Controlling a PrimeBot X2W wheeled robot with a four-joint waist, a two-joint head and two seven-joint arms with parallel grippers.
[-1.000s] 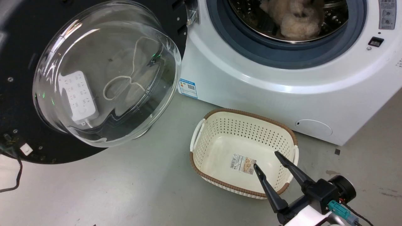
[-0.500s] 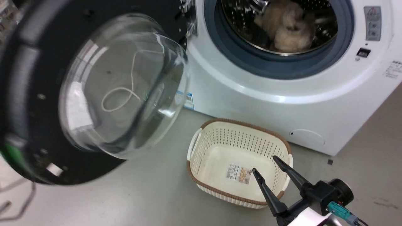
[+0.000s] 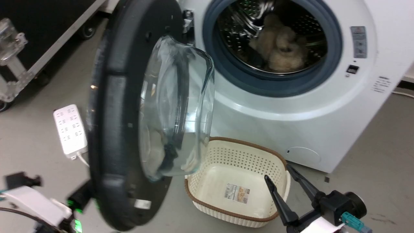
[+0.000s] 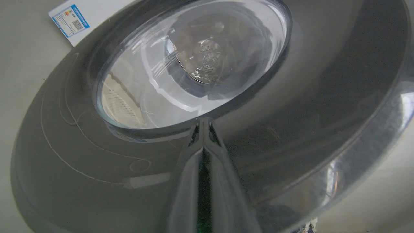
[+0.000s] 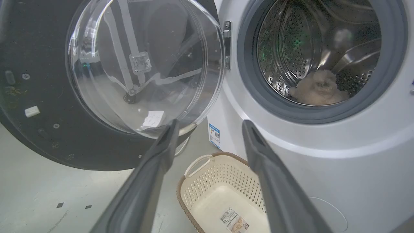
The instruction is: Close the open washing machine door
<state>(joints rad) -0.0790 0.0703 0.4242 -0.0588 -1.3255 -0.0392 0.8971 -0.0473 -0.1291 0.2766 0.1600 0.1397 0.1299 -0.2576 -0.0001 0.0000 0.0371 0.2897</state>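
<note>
left claw [image 4: 203, 125] is pinched fully together with nothing between its dark fingers, tips pressed on the outer face of the round glossy black washing machine door [image 4: 291, 106], at 6 o'clock of its clear glass bowl window. right claw [image 3: 276, 172] hangs spread wide and empty above the 4 o'clock corner of the cream perforated plastic basket [image 3: 239, 144], touching nothing.

a second ago the door lay wide open with its bowl facing the head camera. it has since swung to roughly half closed and shows nearly edge-on, hinged at 1 o'clock to the boxy white washing machine [image 3: 291, 126]. the head camera has moved too, so the whole scene sits differently. the white plastic power strip [image 3: 69, 129], earlier seen through the glass, lies in plain sight at 9 o'clock of the door.

a wide wedge of open air lies between the bowl and the grey rubber-rimmed steel drum opening [image 3: 271, 87], where a fluffy beige bundle [image 3: 278, 48] rests. the bowl's lower edge overlaps the basket's 10 o'clock corner in the head view; contact cannot be judged. bare grey floor [image 3: 372, 145] spreads at 3 o'clock of the basket.
</note>
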